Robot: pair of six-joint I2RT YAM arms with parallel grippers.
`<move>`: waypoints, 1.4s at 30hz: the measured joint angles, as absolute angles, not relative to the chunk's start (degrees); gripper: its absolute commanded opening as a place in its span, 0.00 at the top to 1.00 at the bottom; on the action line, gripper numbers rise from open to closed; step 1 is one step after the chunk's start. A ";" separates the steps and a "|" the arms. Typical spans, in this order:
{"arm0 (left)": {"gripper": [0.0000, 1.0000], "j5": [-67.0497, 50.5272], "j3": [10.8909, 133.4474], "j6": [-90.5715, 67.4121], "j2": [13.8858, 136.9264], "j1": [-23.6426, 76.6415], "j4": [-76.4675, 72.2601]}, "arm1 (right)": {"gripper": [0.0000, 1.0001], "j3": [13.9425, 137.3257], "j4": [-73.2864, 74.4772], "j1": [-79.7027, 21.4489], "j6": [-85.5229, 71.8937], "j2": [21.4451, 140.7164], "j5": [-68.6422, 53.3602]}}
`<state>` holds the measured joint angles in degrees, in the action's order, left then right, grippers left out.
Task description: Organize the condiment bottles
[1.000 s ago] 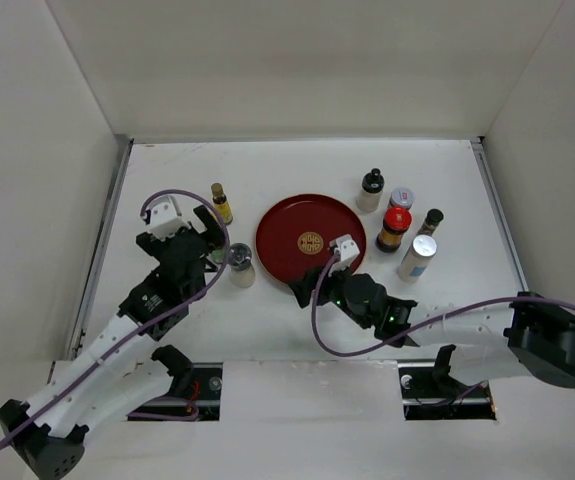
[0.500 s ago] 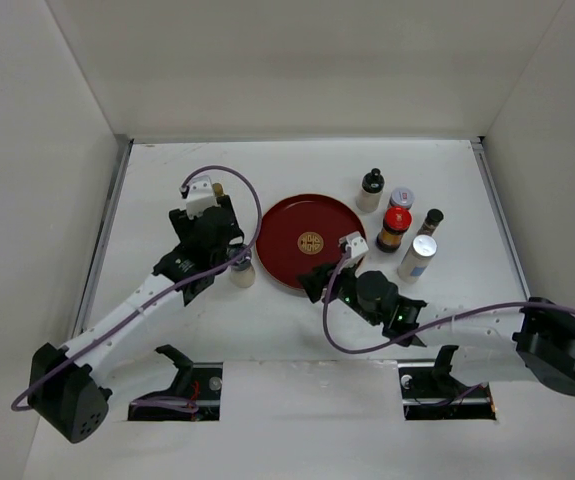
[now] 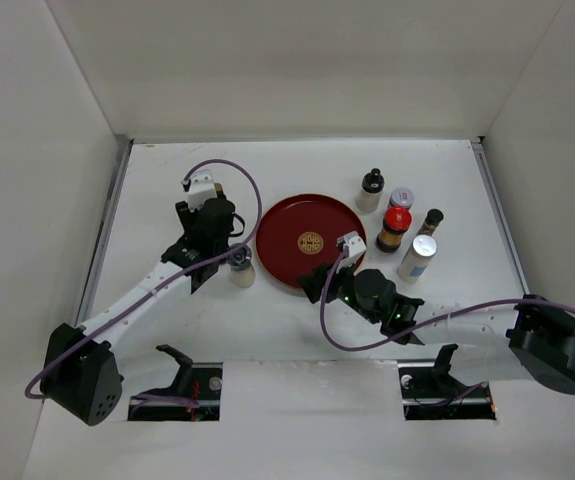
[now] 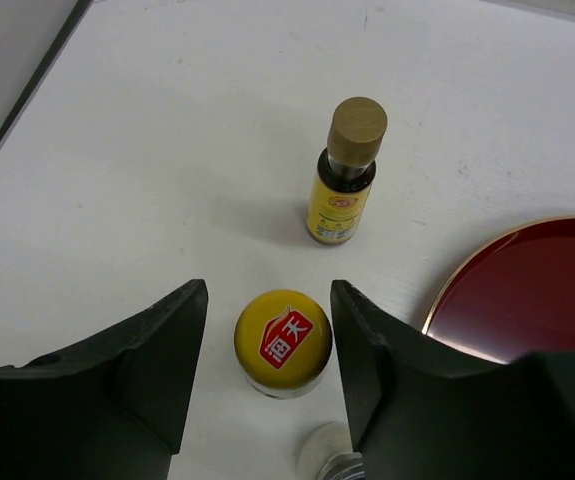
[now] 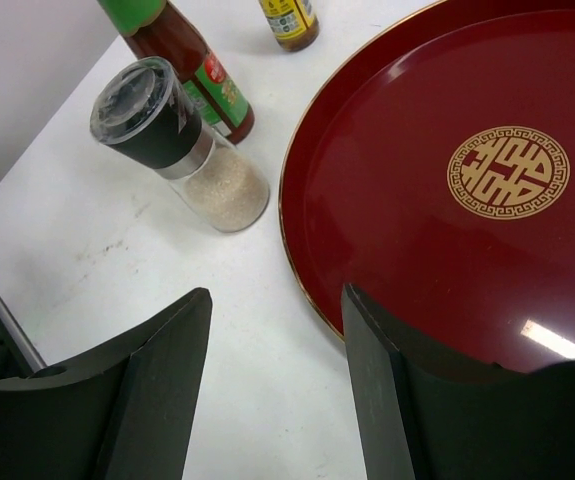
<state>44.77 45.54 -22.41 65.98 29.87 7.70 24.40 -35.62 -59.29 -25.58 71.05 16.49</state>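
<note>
Jaws of the left gripper (image 4: 269, 295) stand part-way apart on either side of a yellow-capped jar (image 4: 283, 342), which sits upright on the table (image 3: 167, 165). We see a strip of bare table between the jar and one finger. The other finger is just beside the cap, and we cannot tell whether it touches.

Just beyond the jar stands a tan-capped bottle (image 4: 347, 170) with a yellow label, off to the left of the red tray (image 3: 279, 222). A grinder (image 5: 167, 140) with a black top and white grains stands close to the tray's left rim.

The right gripper (image 5: 277, 300) hangs over the tray's near rim with its jaws apart. Between them we see only table and a stretch of rim, and it has hold of nothing that we can make out.

To the right of the tray we count five more in a loose cluster, all upright: a black-capped bottle (image 3: 371, 190), a silver-lidded jar (image 3: 401, 197), a red-capped bottle (image 3: 395, 228), a dark-capped bottle (image 3: 430, 220) and a silver-capped bottle (image 3: 417, 257).
</note>
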 measured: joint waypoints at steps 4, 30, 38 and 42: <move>0.69 43.79 45.54 -21.65 67.46 28.86 5.74 | 0.39 24.40 -35.62 -59.20 -25.74 71.07 16.43; 0.83 41.60 62.70 -16.49 71.48 35.77 0.21 | 0.35 20.64 -36.71 -52.31 -30.20 66.72 16.08; 0.84 36.97 70.26 -16.40 85.97 37.58 -3.27 | 0.35 19.97 -36.47 -50.11 -31.64 65.19 16.10; 0.84 35.14 72.82 -16.43 92.03 37.78 -3.68 | 0.36 19.66 -36.47 -49.06 -31.97 64.34 16.10</move>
